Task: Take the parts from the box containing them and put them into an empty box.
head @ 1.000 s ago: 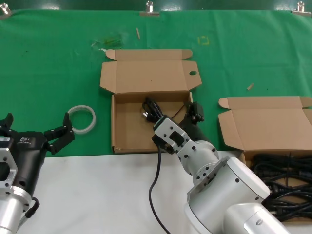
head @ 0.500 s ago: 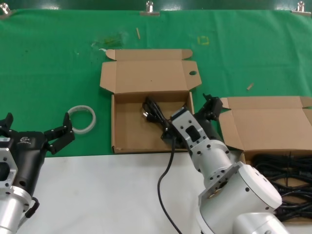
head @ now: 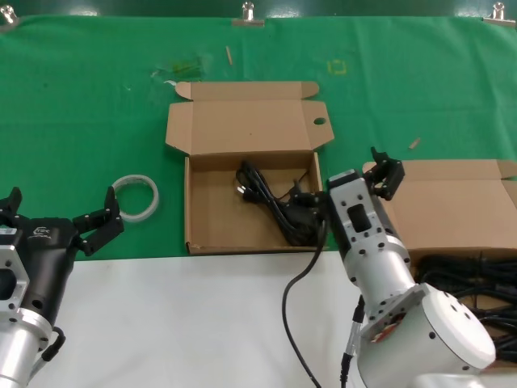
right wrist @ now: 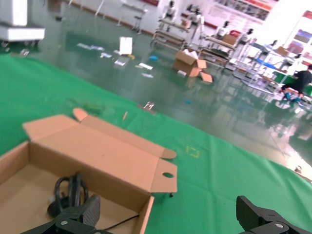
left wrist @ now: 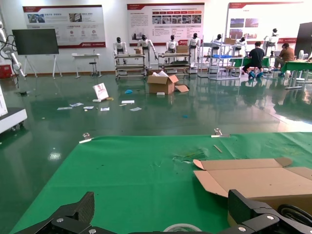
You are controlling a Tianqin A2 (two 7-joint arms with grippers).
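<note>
Your right gripper sits just off the right wall of the holed-lid box, fingers spread apart with nothing between them. One power cable lies inside that box, its coil running from the middle toward the near right corner, hard against the wall. The rest of the cables are piled in the plain-lidded box at the right edge of the worktop, partly hidden behind your own right arm.

Your left gripper is parked at the near left, also spread wide, with the white translucent ring just beyond it on the green cloth.

Now the risks. The delivered coil's end is tucked so close to the right wall that any low sweep of your arm across that corner could hook it and drag it back out. The cable's own black tail hangs down beside that corner as well.

At the supply box, the bundles look tangled together. Pinch a loop instead of a whole coil and you may lift two at once, or trail one over the rim. The open lid lies folded back near your line of travel; clip it and the box could shift.
</note>
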